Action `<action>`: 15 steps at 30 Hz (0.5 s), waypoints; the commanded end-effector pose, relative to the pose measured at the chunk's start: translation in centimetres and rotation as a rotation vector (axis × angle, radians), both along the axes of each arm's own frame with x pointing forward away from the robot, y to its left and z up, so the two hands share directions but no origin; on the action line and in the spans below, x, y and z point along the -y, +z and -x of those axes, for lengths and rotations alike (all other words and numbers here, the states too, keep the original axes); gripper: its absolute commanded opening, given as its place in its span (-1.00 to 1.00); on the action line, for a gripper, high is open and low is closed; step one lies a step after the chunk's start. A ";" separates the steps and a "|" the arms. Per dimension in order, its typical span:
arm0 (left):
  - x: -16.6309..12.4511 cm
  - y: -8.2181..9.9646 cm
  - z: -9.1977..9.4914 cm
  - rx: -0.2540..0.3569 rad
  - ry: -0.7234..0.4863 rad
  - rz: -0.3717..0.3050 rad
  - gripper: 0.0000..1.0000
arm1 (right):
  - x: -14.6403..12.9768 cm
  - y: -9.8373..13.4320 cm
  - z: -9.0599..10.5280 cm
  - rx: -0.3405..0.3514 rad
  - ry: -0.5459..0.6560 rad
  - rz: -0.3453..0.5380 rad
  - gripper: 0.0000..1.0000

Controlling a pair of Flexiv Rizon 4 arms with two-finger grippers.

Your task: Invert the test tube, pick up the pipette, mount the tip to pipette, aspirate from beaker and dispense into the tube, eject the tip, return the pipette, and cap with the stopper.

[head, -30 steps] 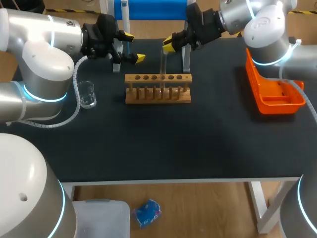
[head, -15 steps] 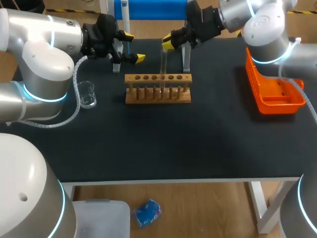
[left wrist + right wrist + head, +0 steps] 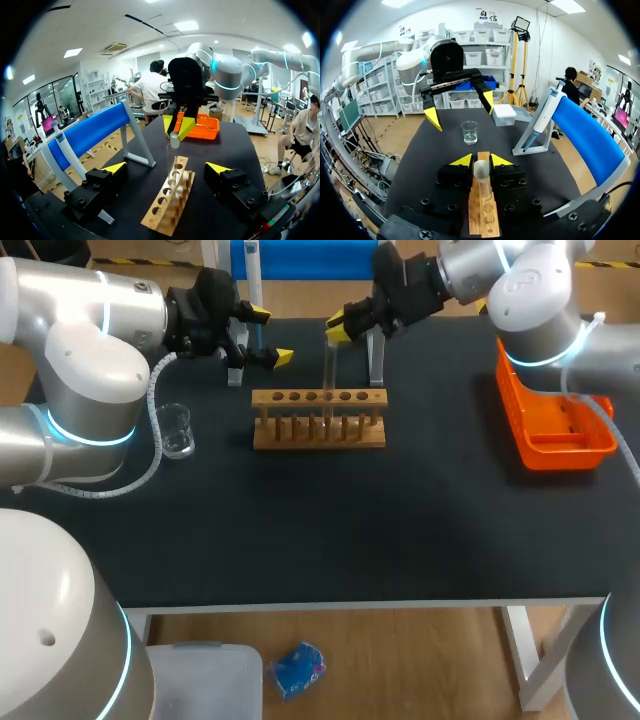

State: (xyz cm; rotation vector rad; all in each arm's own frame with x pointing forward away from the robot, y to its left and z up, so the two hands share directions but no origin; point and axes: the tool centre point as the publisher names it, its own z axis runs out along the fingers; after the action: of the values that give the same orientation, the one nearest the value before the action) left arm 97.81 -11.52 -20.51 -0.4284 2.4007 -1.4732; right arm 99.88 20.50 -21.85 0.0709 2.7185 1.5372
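A wooden tube rack [image 3: 318, 418] stands at the table's back middle. My right gripper [image 3: 338, 332] is shut on the top of a clear test tube [image 3: 328, 372], which stands upright with its lower end in the rack. In the right wrist view the tube's end [image 3: 481, 170] sits between the yellow tips, above the rack [image 3: 482, 220]. My left gripper [image 3: 268, 335] hangs open to the left of the rack, holding nothing. It faces the rack [image 3: 170, 200], the tube [image 3: 171, 150] and the right gripper [image 3: 179, 127]. The pipette [image 3: 545, 117] leans on the blue stand.
A small glass beaker [image 3: 176, 430] stands left of the rack, also seen beyond the tube as the beaker [image 3: 469, 132]. An orange tray [image 3: 555, 425] lies at the right edge. The blue stand [image 3: 300, 258] runs along the back edge, its legs beside the rack.
My right gripper has shifted slightly left and back, still shut on the tube's top. The left arm has not moved.
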 end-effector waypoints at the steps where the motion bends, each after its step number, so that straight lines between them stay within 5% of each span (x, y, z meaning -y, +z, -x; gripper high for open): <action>1: 0.0 -0.1 0.0 0.004 0.000 0.003 1.00 | -0.1 -0.1 -0.3 -0.004 0.006 0.005 -1.00; 15: 0.0 -0.1 0.0 0.004 0.000 0.003 1.00 | 0.0 0.4 -0.6 0.001 -0.002 0.001 -1.00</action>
State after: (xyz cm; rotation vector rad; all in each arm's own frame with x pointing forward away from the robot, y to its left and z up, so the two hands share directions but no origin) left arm 97.81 -11.52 -20.52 -0.4284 2.4007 -1.4732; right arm 100.44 20.44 -21.59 0.0772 2.7184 1.5359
